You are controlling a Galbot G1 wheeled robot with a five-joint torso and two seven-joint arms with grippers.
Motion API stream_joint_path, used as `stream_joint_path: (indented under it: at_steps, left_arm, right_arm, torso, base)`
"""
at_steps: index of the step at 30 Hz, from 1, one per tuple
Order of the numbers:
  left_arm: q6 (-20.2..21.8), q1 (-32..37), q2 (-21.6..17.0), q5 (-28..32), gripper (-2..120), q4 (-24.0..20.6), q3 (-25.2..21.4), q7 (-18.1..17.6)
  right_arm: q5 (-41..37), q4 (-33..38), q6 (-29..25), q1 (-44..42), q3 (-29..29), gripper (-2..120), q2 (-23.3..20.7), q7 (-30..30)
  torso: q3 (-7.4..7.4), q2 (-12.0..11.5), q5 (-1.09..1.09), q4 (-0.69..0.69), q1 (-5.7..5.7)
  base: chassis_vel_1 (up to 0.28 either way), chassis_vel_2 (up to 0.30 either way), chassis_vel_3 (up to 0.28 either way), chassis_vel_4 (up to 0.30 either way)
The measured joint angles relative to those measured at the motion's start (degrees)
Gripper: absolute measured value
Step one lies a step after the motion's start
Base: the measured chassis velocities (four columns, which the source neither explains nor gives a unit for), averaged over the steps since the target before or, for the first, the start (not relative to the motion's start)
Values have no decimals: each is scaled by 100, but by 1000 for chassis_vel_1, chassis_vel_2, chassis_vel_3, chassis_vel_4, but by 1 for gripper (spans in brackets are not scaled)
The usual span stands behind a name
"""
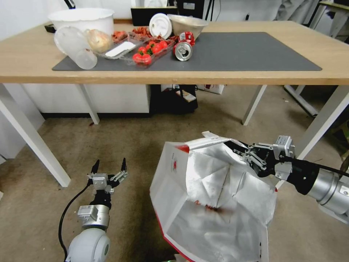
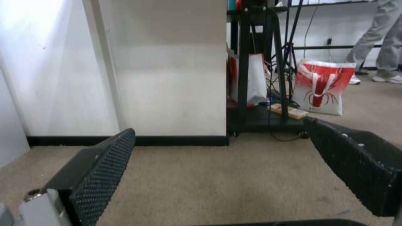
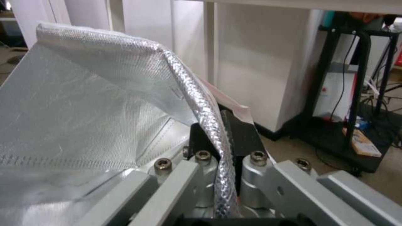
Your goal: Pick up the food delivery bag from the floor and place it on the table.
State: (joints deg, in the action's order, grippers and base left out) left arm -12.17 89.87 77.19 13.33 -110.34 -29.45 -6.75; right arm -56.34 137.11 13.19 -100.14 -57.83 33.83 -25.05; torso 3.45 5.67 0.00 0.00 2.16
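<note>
Below the table's front edge, the food delivery bag (image 1: 214, 203) hangs tilted w/ its mouth toward my head cam, silver foil lining wide open, white outer wall w/ small red logo facing my left. Can't tell if its base touches the floor (image 1: 120, 138). My right gripper (image 1: 243, 150) is clamped on the bag's upper rim; in the right wrist view the foil edge (image 3: 209, 125) curves down between the closed black pads. Right arm reaches in from the right side.

My left gripper (image 1: 109, 168) sits low to the bag's left, apart from it, fingers spread wide & holding nothing; the left wrist view shows both dotted pads (image 2: 100, 169) well apart over bare carpet.

Floor is beige-brown, matte, blotchy w/ stains. Table (image 1: 254, 78) stands just beyond the bag: light-wood top, white angled legs, dark grey mat (image 1: 247, 51) across the middle. Mat's left part is crowded: toppled clear cup (image 1: 74, 47), white bowl (image 1: 83, 18), tray of red tomatoes (image 1: 151, 51), tipped red can (image 1: 183, 47), metal bowl (image 1: 187, 23), white lid (image 1: 160, 25). Mat's right part is bare.

Under the table, a white cabinet (image 1: 87, 98) w/ black base strip, & a black wheeled stand (image 2: 263, 94) w/ cables. Farther back on the floor in the left wrist view stands a second red-and-white bag (image 2: 320, 88).
</note>
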Motion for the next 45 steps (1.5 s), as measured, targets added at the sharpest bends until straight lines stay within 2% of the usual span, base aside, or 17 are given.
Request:
stream_joint_path:
  at_steps: [14,21,31,35,45]
  left_arm:
    - [15,-21,-9,15,100,2,-11,3]
    - [26,-30,-19,24,100,2,-14,-26]
    - [39,-48,-26,33,100,31,-12,-40]
    - [37,-49,-26,38,100,38,-14,-51]
    - [20,-31,-16,39,100,51,-17,-53]
  right_arm:
    - [-88,19,-2,-59,-19,0,-50,-19]
    - [-753,67,-11,-77,-43,0,-197,48]
    - [-1424,88,-32,-70,-14,0,-371,210]
    - [-1765,130,-67,-36,89,0,-500,327]
    - [-1961,156,-19,-34,85,0,-486,471]
  torso:
    - [266,320,0,0,57]
    - [430,510,0,0,84]
    - [568,689,0,0,126]
    - [668,831,0,0,168]
    - [822,1034,0,0,217]
  base:
    - [0,0,0,0]
    - [0,0,0,0]
    - [0,0,0,0]
    - [0,0,0,0]
    - [0,0,0,0]
